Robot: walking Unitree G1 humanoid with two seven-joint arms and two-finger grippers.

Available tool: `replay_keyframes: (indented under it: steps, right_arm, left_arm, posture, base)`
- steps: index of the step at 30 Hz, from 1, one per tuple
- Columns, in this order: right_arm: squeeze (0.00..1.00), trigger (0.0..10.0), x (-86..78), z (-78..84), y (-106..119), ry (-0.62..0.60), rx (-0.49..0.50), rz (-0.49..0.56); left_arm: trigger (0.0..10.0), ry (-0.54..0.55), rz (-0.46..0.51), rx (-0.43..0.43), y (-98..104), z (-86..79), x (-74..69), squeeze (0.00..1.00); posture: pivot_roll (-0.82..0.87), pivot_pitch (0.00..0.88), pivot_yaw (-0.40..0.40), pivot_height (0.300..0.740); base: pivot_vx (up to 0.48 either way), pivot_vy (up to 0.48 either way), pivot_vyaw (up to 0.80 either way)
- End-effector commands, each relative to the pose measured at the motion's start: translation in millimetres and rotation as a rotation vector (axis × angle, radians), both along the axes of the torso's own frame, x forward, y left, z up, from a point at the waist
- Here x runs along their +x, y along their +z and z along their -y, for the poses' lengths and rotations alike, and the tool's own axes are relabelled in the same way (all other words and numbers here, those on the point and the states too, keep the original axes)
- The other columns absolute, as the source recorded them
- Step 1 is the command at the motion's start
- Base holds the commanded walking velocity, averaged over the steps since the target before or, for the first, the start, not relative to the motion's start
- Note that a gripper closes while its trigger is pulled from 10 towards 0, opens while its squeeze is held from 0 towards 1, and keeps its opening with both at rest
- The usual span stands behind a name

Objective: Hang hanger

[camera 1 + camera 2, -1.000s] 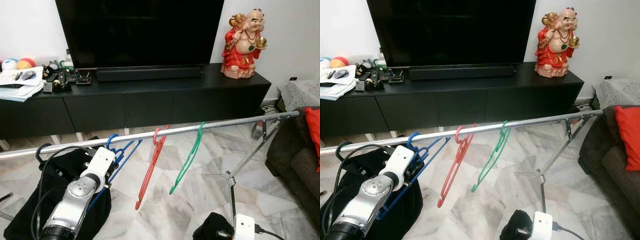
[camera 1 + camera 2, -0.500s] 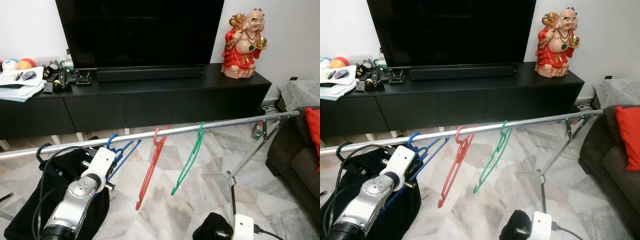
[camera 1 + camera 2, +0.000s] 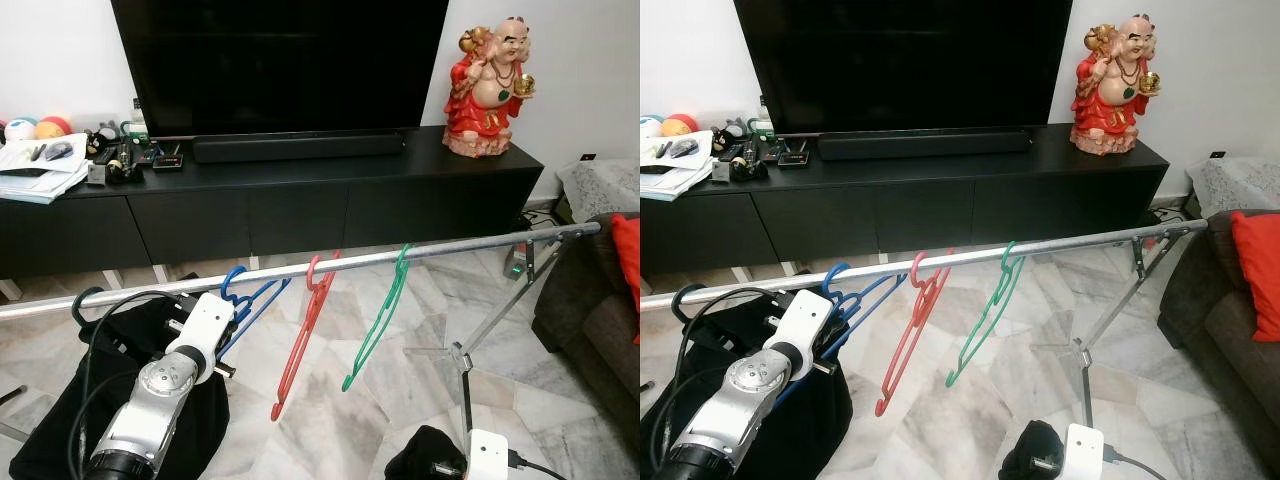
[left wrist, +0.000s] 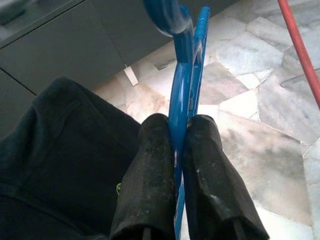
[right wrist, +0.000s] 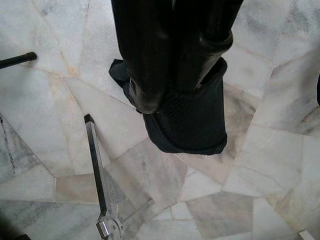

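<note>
Left tool (image 4: 177, 150): both black fingers (image 4: 150, 165) are pressed flat against the blue hanger (image 3: 245, 300); the hanger is gripped by its body.

Position: the blue hanger's hook (image 3: 232, 278) is seen at the steel rail (image 3: 450, 245), to the 9 o'clock side of the red hanger (image 3: 300, 345); the green hanger (image 3: 375, 320) is hung further toward 3 o'clock. Whether the hook bears on the rail or sits just beside it cannot be told.

Change noted against the views of a second ago: the hook has been carried toward 3 o'clock along the rail, closer to the red hanger, and the left arm has been drawn with it. The red and green hangers are unchanged.

Judgement: the hanging step is taken to be near its end; release is not yet made. Seating of the hook should be confirmed before the fingers are parted.

Right tool (image 5: 172, 82): hung idle over the marble floor (image 5: 260, 150), fingers closed on a black cloth.
</note>
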State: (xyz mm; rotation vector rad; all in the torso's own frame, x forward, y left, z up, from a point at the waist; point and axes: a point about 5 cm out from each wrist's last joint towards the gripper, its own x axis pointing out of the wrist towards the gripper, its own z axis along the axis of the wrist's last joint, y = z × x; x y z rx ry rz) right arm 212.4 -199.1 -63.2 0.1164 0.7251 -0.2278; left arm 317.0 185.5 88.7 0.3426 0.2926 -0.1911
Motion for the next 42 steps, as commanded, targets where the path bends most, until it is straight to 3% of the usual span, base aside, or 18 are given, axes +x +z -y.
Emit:
replay_keyframes:
  steps: [1, 3, 11, 41, 42]
  right_arm:
    - [0.00, 10.0, -0.2, 2.9, 0.3, -0.011, -0.001, -0.001]
    - [0.00, 10.0, -0.7, 3.3, 0.0, -0.014, -0.001, -0.003]
    - [0.00, 10.0, -1.4, 2.6, -0.8, -0.006, -0.002, -0.014]
    - [0.00, 10.0, -1.4, 2.6, -0.8, -0.006, -0.002, -0.014]
    - [0.00, 10.0, -1.4, 2.6, -0.8, -0.005, -0.002, -0.015]
  left_arm:
    - [0.0, 0.029, 0.052, -0.070, 8.6, -2.0, -0.8, 0.00]
    - [0.0, 0.067, 0.076, -0.129, 11.2, -7.0, -4.7, 0.00]
    - [0.0, 0.123, 0.091, -0.208, 8.0, -23.3, -26.3, 0.00]
    - [0.0, 0.123, 0.091, -0.208, 8.0, -23.3, -26.3, 0.00]
    - [0.0, 0.117, 0.084, -0.207, 6.7, -24.4, -31.6, 0.00]
  posture:
    - [0.14, 0.000, -0.008, 0.740]
    - [0.15, 0.000, -0.011, 0.740]
    - [0.16, 0.000, -0.020, 0.740]
    - [0.16, 0.000, -0.020, 0.740]
    - [0.17, 0.000, -0.023, 0.740]
  base:
    - [0.000, 0.000, 0.00]
    - [0.000, 0.000, 0.00]
    - [0.000, 0.000, 0.00]
    - [0.000, 0.000, 0.00]
    - [0.000, 0.000, 0.00]
